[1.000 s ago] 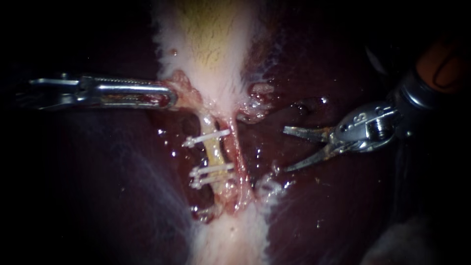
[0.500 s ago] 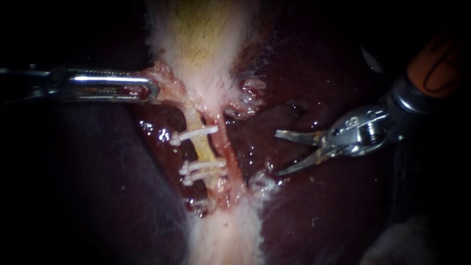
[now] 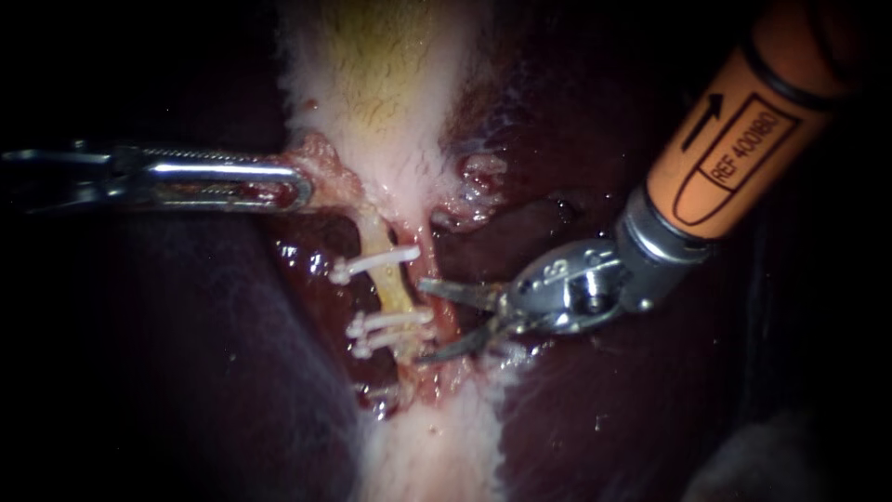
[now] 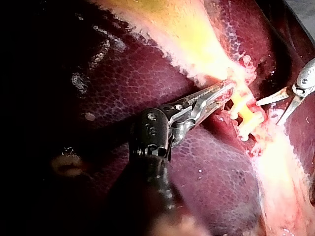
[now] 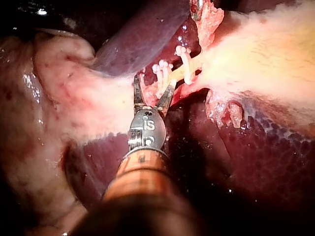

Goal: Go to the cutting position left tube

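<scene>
Liver [image 3: 186, 372] bears gallbladder [image 3: 386, 84], clipped left tube [image 3: 394, 290].

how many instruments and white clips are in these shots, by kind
instruments: 2 (left instrument shut on tissue; right instrument open)
white clips: 3, all across the left tube (upper clip, middle clip, lower clip)
total: 5
Something pale further down the tube is too unclear to count as a clip.
</scene>
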You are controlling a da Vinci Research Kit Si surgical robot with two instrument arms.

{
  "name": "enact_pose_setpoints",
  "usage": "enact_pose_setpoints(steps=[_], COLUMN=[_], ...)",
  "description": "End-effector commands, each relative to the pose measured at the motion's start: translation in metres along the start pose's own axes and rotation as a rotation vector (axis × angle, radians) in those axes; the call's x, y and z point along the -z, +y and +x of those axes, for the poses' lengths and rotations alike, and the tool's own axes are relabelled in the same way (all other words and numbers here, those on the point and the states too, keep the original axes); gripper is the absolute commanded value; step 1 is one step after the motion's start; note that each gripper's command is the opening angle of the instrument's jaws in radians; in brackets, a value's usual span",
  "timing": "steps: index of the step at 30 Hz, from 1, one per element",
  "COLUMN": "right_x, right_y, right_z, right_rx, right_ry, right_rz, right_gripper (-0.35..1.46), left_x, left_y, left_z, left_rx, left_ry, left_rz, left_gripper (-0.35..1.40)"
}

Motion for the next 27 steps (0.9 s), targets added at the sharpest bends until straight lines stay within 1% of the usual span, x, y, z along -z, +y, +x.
enact_pose_setpoints(steps=[1, 5, 10, 15, 19, 22, 24, 25, 27], right_x=[-0.0003, -0.0013, -0.0024, -0.0036, -0.0047, -0.0059, -0.0067, -0.0072, -0.0079], right_y=[0.0002, 0.0011, 0.0025, 0.004, 0.0049, 0.0052, 0.0051, 0.0049, 0.0047], right_z=[-0.0002, -0.001, -0.0021, -0.0027, -0.0022, -0.0015, -0.0011, -0.0009, -0.0006], right_rx=[-0.004, -0.012, -0.019, -0.024, -0.028, -0.031, -0.042, -0.043, -0.059], right_ry=[-0.002, -0.003, -0.001, -0.005, -0.008, 0.0, 0.018, 0.029, 0.044], right_rz=[0.005, -0.001, -0.007, -0.013, -0.019, -0.007, 0.024, 0.058, 0.083], right_gripper=[1.45, 1.45, 1.45, 1.45, 1.45, 1.45, 1.45, 1.45, 1.43], left_x=[0.0001, 0.0001, 0.0001, 0.0001, 0.0, 0.0, -0.0001, -0.0001, -0.0001], left_y=[0.0001, 0.0003, 0.0003, 0.0005, 0.0005, 0.0005, 0.0005, 0.0005, 0.0005], left_z=[0.0001, 0.0001, 0.0001, 0.0001, 0.0001, 0.0, 0.0, 0.0, 0.0], left_rx=[0.0, 0.0, 0.0, 0.0, 0.0, -0.001, -0.001, -0.001, -0.001], left_ry=[0.0, -0.001, -0.001, -0.001, -0.001, -0.001, -0.001, -0.001, 0.0], left_rz=[0.0, -0.003, -0.003, -0.003, -0.003, -0.002, -0.002, -0.002, -0.002], left_gripper=[-0.35, -0.35, -0.35, -0.35, -0.35, -0.35, -0.35, -0.35, -0.35])
